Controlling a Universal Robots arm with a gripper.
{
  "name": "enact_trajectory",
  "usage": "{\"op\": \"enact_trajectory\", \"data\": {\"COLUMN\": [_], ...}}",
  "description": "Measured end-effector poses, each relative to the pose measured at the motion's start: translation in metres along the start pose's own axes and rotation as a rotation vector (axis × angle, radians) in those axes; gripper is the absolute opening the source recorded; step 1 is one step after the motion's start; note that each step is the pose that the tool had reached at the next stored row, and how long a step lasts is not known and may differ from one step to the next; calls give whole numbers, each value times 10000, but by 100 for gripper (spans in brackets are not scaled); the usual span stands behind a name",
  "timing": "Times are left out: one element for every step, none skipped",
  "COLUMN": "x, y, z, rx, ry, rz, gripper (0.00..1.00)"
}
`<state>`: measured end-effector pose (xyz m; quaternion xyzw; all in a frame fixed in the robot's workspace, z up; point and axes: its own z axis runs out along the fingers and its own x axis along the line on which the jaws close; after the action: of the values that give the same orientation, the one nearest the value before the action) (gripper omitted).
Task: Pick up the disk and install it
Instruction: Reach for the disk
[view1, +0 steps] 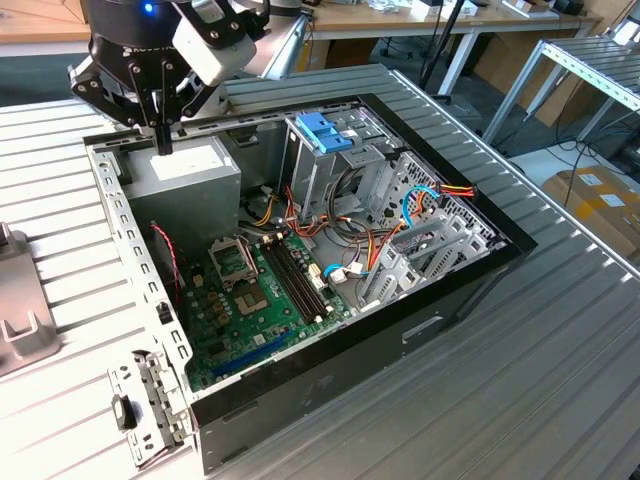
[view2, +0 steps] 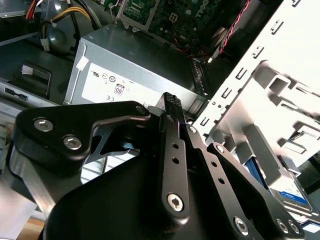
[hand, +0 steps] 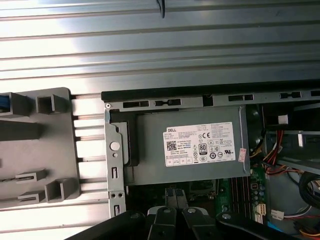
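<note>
**A:** What does the exterior view show?

**B:** An open computer case (view1: 430, 300) lies on a ribbed metal bench (view1: 560, 380). The claw (view1: 163, 143) hangs over the case's far corner at the exterior view's left. It points straight down, just above a grey box (view1: 185, 185) with a white sticker. I cannot tell whether it touches the box.

**A:** And its fingers?

**B:** They are drawn together into one narrow point, with nothing between them. Deeper in the case are a green circuit board (view1: 255, 300), an upright metal cage with a blue plastic top (view1: 322, 132) and bundles of coloured wires (view1: 385, 235). A grey holder (view1: 20, 320) sits on the bench outside the case, at the exterior view's left.

**A:** The second wrist view?

**B:** The black claw (view2: 172, 101) is pressed together there too, its tip over the edge of the grey box (view2: 130, 70). The disk (view2: 289, 192) lies flat outside the case, beyond the slotted side wall (view2: 250, 75). It rests by the pale holder (view2: 285, 100), with its white, blue-banded label facing up. The claw is not touching it.

**A:** And the first wrist view?

**B:** It looks down on the grey box (hand: 150, 150) and its sticker (hand: 200, 145). The claw's (hand: 175, 197) two tips sit side by side, touching, near the box's edge by the circuit board (hand: 240, 192). The holder (hand: 40, 145) lies on the bench (hand: 160, 50), just beside the case's wall.
</note>
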<state>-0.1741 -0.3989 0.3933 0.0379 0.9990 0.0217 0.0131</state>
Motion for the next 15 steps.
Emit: {"op": "enact_trajectory", "data": {"x": [3,6,9,11,14,17,20,22,24,25,28,29,33,40,41], "y": [0,-1,-1,-1,-1,-1,-2,-2,-2,-2,-2,-2,-3,-3,-3], "z": [0,0,-1,0,0,-1,-1,-1,-1,-1,-1,-1,-1,-1,-1], "rx": [0,1,1,1,0,0,1,0,0,1,0,0,0,0,0], "ry": [0,0,1,0,0,0,0,0,0,0,0,0,0,0,0], "rz": [-1,0,0,0,-1,1,0,0,-1,-1,0,-1,0,0,0], "gripper": [11,11,11,11,11,11,11,11,11,11,11,11,11,11,11]}}
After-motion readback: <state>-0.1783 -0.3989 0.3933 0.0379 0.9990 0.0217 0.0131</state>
